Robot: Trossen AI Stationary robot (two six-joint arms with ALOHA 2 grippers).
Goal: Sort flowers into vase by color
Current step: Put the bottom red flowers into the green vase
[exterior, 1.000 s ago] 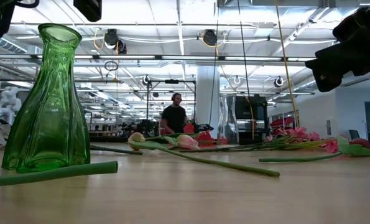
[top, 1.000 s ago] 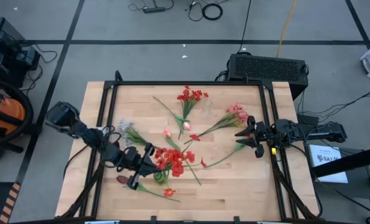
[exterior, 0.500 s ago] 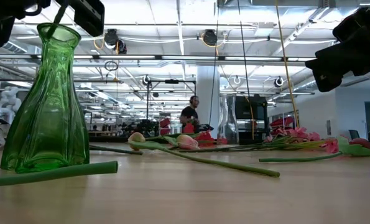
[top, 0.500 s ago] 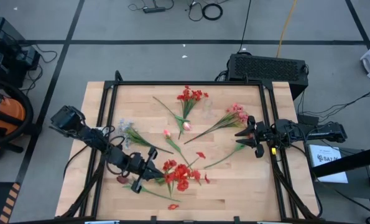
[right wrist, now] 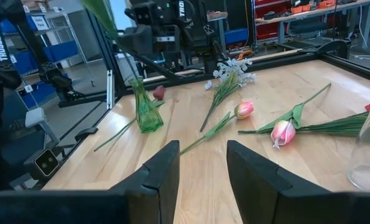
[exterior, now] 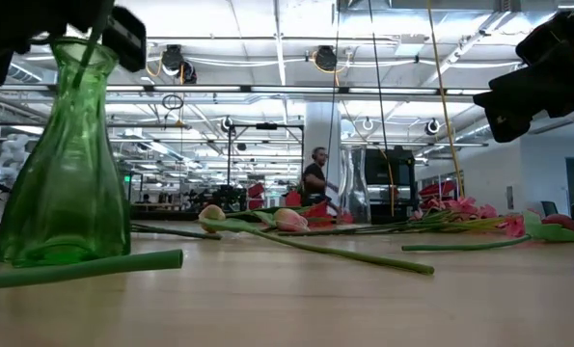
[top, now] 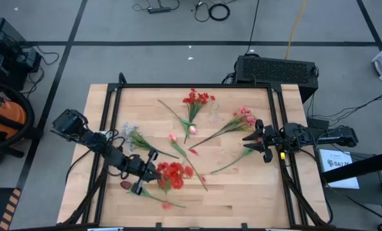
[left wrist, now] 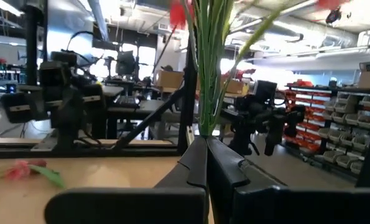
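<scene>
So in the high view the left gripper (top: 146,172) sits in the lower left part of the table (top: 242,192), fingers pinched together on a bunch of green stalks (left wrist: 211,56) with the red blossom cluster (top: 171,173) just to its right; the left wrist view shows those stalks rising straight up out of the closed fingers (left wrist: 194,163); the low view has the green vase (exterior: 65,164) at far left with the dark gripper body right over its mouth and a stalk running down into the neck, though how far in I can't tell.

The right gripper (top: 253,144) hangs near the right edge of the table, mid height in the frame, fingers (right wrist: 166,168) spread apart with nothing between them.

The rest of the flowers are lying flat on the wood: another red cluster (top: 197,99) up at top centre; a pink bloom bunch (top: 243,116) to the upper right, just left of the right gripper; a pink tulip bud (top: 173,136) about mid table; pale bluish-white sprigs (top: 129,130) at centre left; a dark maroon bud (top: 125,185) at lower left, just beside the left gripper; a loose green stalk (exterior: 79,268) lies in front of the vase in the low view.

A clear glass vase (right wrist: 368,130) shows at the right edge of the right wrist view; a person (exterior: 315,179) stands far back in the room.
</scene>
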